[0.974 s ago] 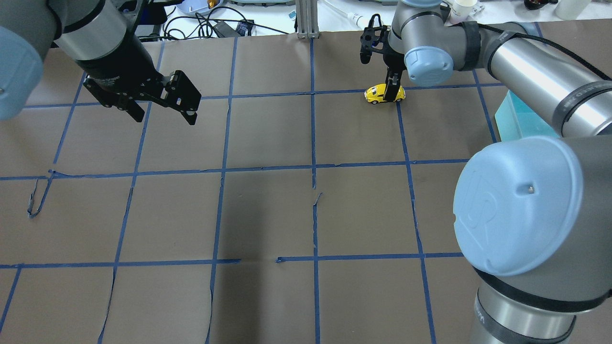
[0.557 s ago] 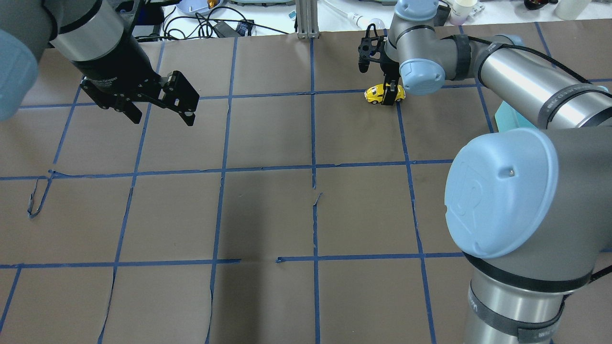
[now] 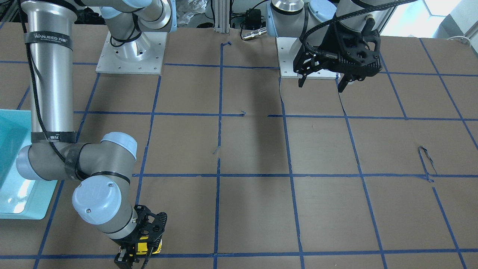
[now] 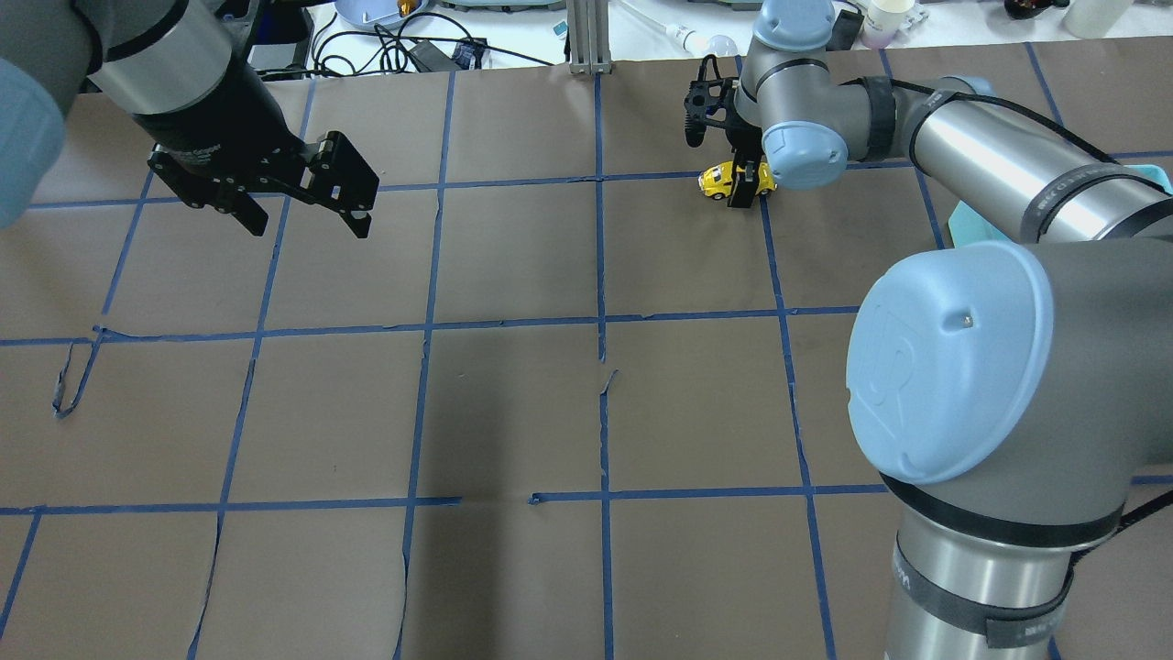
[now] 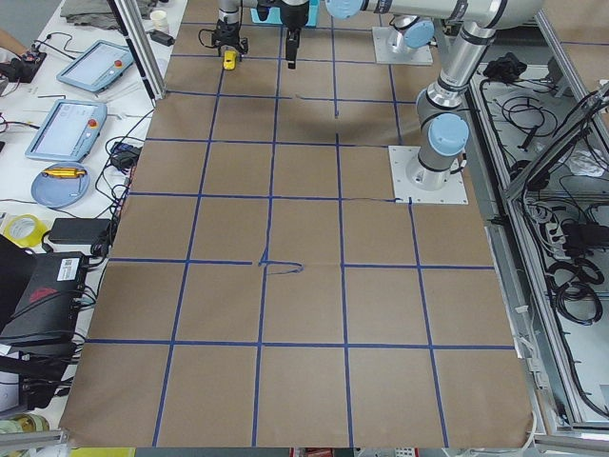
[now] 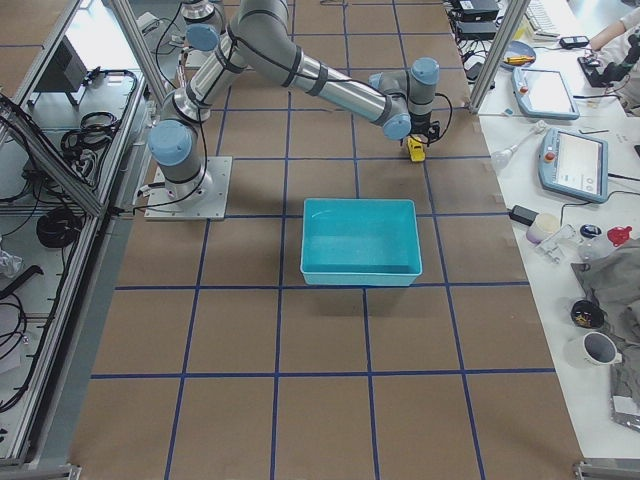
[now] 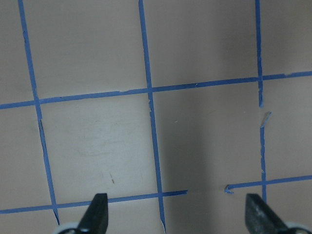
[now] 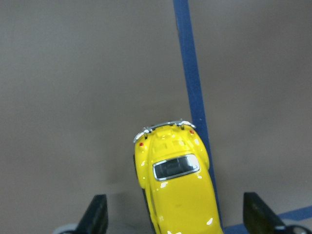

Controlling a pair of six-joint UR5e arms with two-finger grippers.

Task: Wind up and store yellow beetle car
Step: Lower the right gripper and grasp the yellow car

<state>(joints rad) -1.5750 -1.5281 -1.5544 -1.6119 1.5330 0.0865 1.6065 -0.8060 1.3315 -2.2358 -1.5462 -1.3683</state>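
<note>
Right claw (image 8: 178, 217): fingers spread wide, set down either side of the yellow car (image 4: 718, 181), touching neither flank, gripping nothing. Car: on its wheels on the bench (image 4: 513, 412), far from the robot's base, tail lights pointing away from the wrist, just beside a blue tape line (image 8: 187, 58). Left claw (image 4: 310, 226): parted just as wide, nothing held, hanging above the bench well apart from the car.
</note>
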